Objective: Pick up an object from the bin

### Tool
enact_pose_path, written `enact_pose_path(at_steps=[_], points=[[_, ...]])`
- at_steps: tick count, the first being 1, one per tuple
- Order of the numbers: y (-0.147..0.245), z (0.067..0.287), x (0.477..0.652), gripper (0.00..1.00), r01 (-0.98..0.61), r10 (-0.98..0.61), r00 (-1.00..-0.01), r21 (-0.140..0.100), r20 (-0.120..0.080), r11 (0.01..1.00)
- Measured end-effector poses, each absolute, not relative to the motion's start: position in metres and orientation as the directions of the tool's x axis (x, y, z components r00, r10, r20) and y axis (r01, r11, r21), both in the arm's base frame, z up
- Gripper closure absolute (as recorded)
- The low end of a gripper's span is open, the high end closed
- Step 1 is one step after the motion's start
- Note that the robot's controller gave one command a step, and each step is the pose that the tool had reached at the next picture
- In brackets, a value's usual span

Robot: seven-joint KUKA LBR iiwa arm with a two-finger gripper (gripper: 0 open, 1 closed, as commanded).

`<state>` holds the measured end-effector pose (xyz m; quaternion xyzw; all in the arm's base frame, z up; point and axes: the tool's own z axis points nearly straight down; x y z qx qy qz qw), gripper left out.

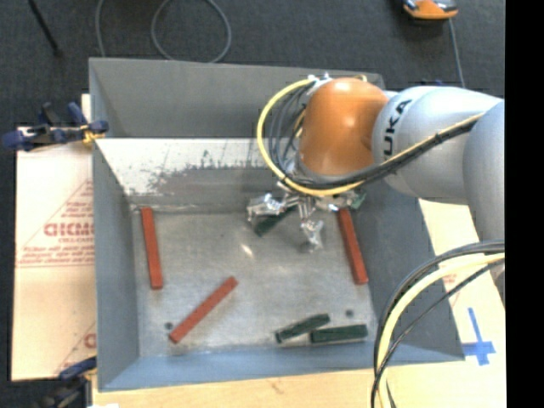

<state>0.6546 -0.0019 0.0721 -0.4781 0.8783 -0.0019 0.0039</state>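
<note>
Grey metal bin (pixel 115 253), seen from above. From the view's left: a red flat stick (pixel 151 246) along the wall; a slanted red stick (pixel 202 310); the hand (pixel 286 224), low near the back wall, fingers spread, released, a short dark green block (pixel 269 223) between them; two dark green bars (pixel 321 331) in front; a third red stick (pixel 353 245); the grey arm (pixel 442 147), orange-capped wrist bent downward.

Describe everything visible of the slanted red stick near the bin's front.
The slanted red stick is long, thin, straight, maybe plastic or wood. It lies flat on the bin floor, front left, running lower left to upper right. Nothing touches it; the other red stick to its left and dark green pieces to its right lie apart.
</note>
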Motion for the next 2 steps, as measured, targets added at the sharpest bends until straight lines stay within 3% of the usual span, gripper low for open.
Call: enact_pose_path(at_steps=[1,2], points=[[-0.002,0.072,0.655,1.00,-0.838,-0.838,-0.546,-0.006,-0.007,0.546],[-0.002,0.111,0.657,1.00,-0.836,-0.836,-0.549,-0.007,-0.005,0.549]])
